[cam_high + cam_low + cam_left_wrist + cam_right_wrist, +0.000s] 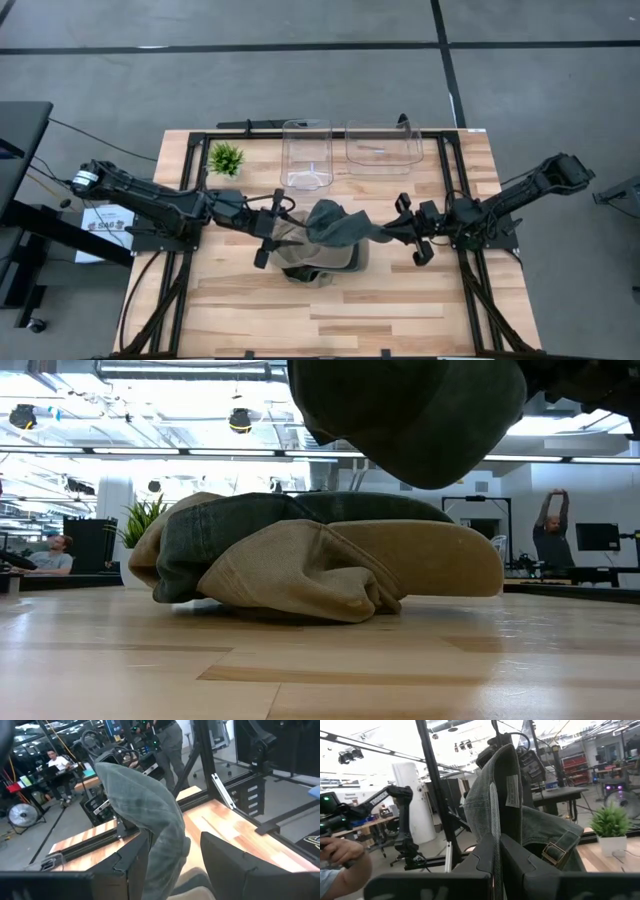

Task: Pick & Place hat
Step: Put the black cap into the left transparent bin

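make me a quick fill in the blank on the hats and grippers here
1. The right gripper is ____ on the grey hat.
2. The left gripper is ____, with cloth just beyond its fingers.
3. The grey hat hangs above a ____ hat on the table.
4. The plant stands on the ____ arm's side.

Missing: shut; open; tan; left

A pale wooden plank tabletop (250, 300) framed by black rails carries a heap of caps near its middle — a tan fabric cap (330, 575) with a dark green denim cap (215, 535) on it. At the far edge stand two clear plastic bins (307, 152) side by side — and a small green potted plant (226, 158) towards the far left corner.
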